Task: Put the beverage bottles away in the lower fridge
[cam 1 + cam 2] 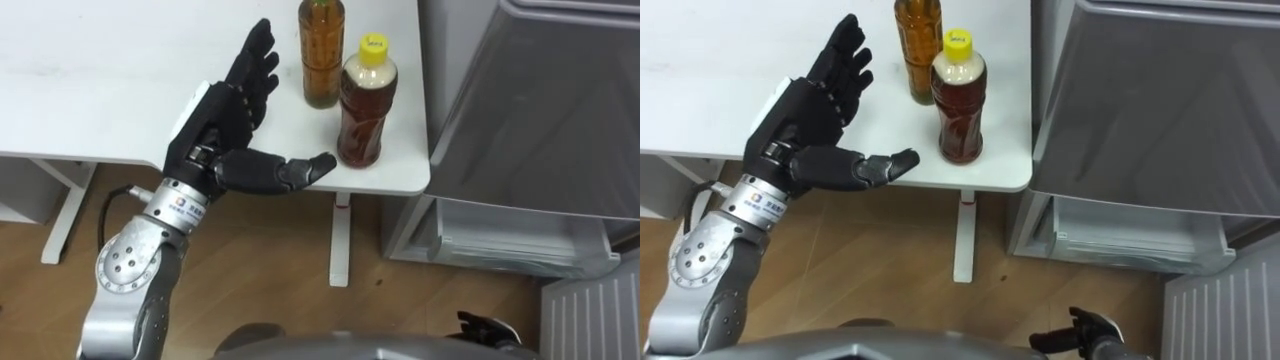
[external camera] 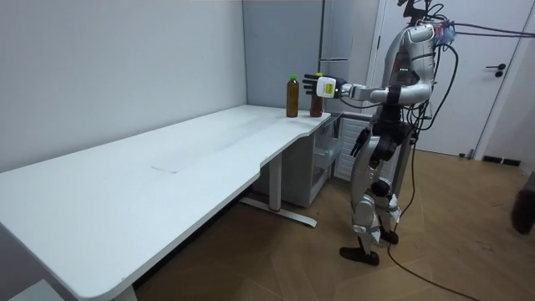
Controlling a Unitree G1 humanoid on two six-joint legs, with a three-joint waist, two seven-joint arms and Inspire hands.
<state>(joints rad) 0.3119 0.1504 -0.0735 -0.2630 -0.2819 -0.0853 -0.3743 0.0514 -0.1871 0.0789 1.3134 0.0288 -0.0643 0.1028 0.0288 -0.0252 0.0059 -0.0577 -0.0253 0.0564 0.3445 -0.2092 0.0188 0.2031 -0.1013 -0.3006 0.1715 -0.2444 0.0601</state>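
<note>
Drinks stand two in number, both upright with caps pointing up, near the right front corner of the one white flat surface (image 1: pixel 100 80): a yellow-capped clear plastic bottle of dark brown tea (image 1: pixel 365 110), and just behind it a green-capped clear plastic bottle of amber tea (image 1: pixel 322 60). The left robot hand (image 1: pixel 225 115) hovers left of them, fingers spread apart, thumb toward the yellow-capped one. The right robot hand (image 1: pixel 1095 338) hangs low; it is open.
</note>
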